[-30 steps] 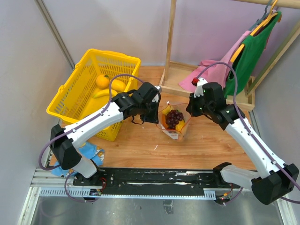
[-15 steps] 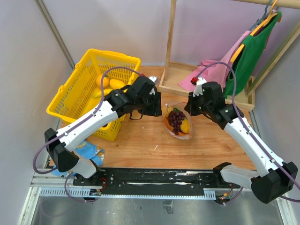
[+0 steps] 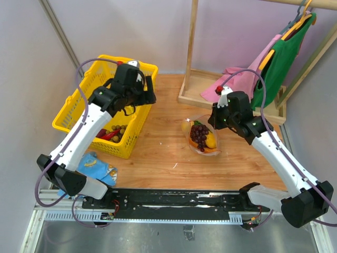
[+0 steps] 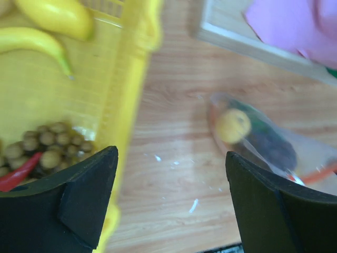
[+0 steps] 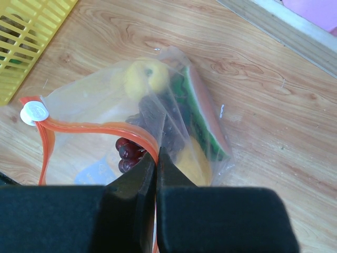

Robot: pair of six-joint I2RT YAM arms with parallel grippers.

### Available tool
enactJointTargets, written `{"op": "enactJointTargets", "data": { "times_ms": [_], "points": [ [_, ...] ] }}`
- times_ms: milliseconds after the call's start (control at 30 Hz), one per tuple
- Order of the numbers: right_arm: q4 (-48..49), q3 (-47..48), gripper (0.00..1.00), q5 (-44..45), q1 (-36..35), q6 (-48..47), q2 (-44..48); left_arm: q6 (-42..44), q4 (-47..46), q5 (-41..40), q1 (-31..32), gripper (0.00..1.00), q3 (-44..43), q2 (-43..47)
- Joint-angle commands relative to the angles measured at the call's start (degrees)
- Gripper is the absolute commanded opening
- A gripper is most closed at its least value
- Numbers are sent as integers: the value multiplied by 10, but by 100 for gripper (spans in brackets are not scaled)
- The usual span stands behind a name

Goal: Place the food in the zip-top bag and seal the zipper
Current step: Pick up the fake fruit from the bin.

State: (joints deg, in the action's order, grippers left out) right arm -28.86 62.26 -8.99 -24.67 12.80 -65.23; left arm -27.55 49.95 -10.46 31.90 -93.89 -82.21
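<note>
Top external view: a clear crinkly zip-top bag (image 3: 189, 142) is lying on the wooden tabletop (image 3: 158, 155), well apart from the yellow plastic basket (image 3: 71, 100)
Right gripper (image 5: 156, 158): is pinching the thin red zipper strip (image 5: 95, 125), its fingers pressed together on it at the bag's mouth
Left gripper (image 4: 171, 154): is hovering above the basket's rim and the bare wood beside it, fingers spread wide and gripping nothing
Zipper: is forking into two runs at the small white slider (image 5: 34, 112), so the mouth is gaping
Food in bag: a red-green watermelon wedge (image 5: 202, 118), a round yellow fruit (image 5: 145, 76) and dark red grapes (image 5: 126, 152) are sitting inside
Food in basket: a yellow banana (image 4: 31, 42), an olive-coloured bead cluster (image 4: 50, 145) and a red chilli (image 4: 16, 176) are lying on its floor
</note>
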Motion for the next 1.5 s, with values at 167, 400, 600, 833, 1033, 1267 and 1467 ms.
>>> {"op": "enactJointTargets", "data": {
  "times_ms": [167, 400, 600, 833, 1033, 1267, 1467],
  "points": [
    [24, -6, 1, -19, 9, 6, -7, -5, -19, -26, -170, 93, -11, -14],
    [24, -8, 1, -22, 10, 7, -7, -102, -57, -17, -256, 93, 9, -71],
    [24, -5, 1, -26, 12, 10, -8, -164, -61, -48, -265, 92, -4, -144],
    [24, -3, 1, -26, 13, 11, -10, -181, -76, -65, -266, 85, -9, -240],
    [25, -6, 1, -26, 16, 10, -13, -193, -94, -61, -266, 76, -43, -326],
    [23, -5, 1, -29, 19, 11, -20, -189, -117, -60, -266, 75, -68, -396],
    [23, -3, 1, -30, 22, 12, -25, -182, -117, -59, -266, 69, -64, -422]
  ]
}}
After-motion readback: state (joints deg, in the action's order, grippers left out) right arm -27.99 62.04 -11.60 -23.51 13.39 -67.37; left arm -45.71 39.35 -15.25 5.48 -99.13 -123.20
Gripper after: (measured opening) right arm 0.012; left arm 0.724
